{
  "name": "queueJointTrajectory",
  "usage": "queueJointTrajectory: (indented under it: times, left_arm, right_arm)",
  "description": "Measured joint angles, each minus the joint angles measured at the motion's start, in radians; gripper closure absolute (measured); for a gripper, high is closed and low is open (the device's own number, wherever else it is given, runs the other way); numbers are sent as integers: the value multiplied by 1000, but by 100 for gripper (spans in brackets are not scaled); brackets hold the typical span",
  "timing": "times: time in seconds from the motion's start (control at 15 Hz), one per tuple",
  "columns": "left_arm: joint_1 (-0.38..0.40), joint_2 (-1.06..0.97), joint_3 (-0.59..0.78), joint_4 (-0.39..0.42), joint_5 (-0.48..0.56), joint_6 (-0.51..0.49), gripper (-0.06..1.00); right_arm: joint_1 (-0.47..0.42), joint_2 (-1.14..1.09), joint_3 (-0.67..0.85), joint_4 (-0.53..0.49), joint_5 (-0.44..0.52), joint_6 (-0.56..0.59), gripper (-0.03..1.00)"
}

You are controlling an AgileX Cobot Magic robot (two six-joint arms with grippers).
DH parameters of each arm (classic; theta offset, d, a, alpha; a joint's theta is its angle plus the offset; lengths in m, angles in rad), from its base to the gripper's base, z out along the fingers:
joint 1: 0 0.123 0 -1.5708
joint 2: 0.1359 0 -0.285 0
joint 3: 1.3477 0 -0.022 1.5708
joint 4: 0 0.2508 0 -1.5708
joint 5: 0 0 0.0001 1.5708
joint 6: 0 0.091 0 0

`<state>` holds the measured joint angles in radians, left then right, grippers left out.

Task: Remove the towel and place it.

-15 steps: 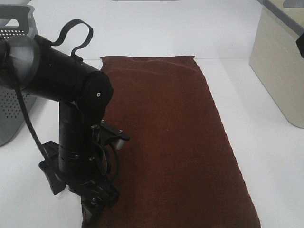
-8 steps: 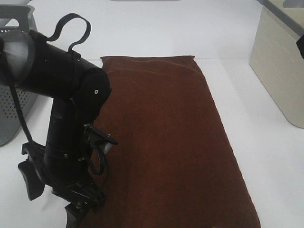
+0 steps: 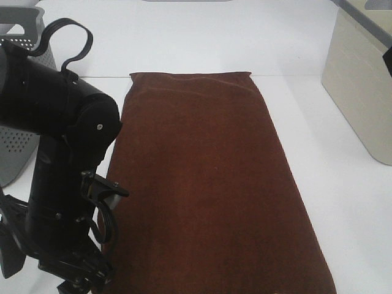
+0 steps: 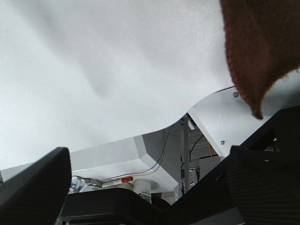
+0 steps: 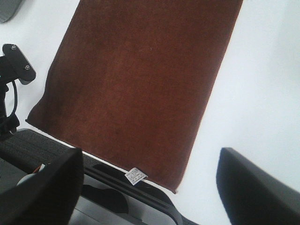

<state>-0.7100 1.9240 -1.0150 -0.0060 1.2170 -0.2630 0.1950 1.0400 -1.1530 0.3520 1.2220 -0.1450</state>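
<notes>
The towel (image 3: pixel 208 177) is a dark reddish-brown cloth that lies flat lengthwise on the white table (image 3: pixel 184 37). My left arm (image 3: pixel 67 153) stands just left of the towel's near left corner, with its gripper at the picture's bottom edge. In the left wrist view my left gripper (image 4: pixel 147 157) is open and empty, at the table's near edge. A towel corner (image 4: pixel 260 47) hangs over that edge beside it. My right gripper (image 5: pixel 152 157) is open and empty, high above the towel (image 5: pixel 140 75). The towel's white tag (image 5: pixel 136 176) shows at a near corner.
A grey perforated basket (image 3: pixel 18 131) stands at the far left, behind my left arm. A beige bin (image 3: pixel 361 92) stands at the right edge. The table's near edge (image 4: pixel 140 136) runs under the left gripper.
My left arm has moved left and toward the near edge, off the towel's left side. The towel has not moved.
</notes>
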Motion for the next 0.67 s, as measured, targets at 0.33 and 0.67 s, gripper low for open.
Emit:
queueJointTrajectory:
  times: [0.33, 0.67]
  left_arm:
    - [0, -70, -2, -18, -121, -21, 12]
    - [0, -19, -35, 28, -261, -52, 12]
  right_arm:
    - [0, 0, 0, 0, 0, -1, 21]
    - [0, 0, 0, 0, 0, -1, 21]
